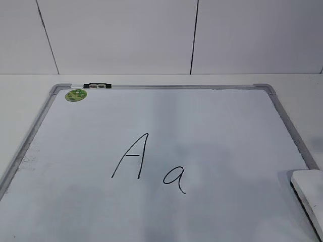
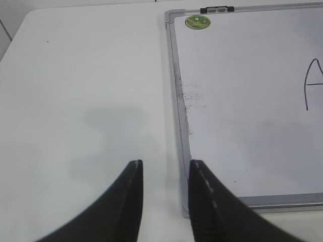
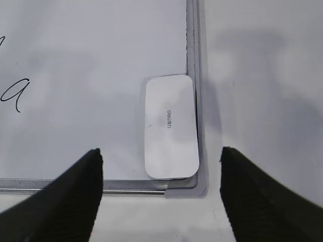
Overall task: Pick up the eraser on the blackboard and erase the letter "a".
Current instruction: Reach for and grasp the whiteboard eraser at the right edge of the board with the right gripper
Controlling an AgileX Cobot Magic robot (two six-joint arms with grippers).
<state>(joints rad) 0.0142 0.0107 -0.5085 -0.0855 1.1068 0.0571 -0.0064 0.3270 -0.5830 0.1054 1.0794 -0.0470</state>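
White table point(image 1: 151, 79), pale panelled wall point(image 1: 121, 35), blackboard point(image 1: 212, 116) lying flat.
The eraser point(image 3: 170, 126) rests in the board's near right corner, right of the letter "a" point(image 1: 175, 179); right gripper point(image 3: 160, 166) hovers jaws wide apart, left gripper point(image 2: 165, 174) jaws slightly apart over the left frame.

A white bench point(image 1: 25, 85) is seen beneath the board point(image 1: 212, 121), which is laid flat on it, its grey frame bordered by bare bench at left and right.

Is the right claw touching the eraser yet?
Apart. The right wrist view shows the right claw wide open, its fingers clear of the eraser on both sides.
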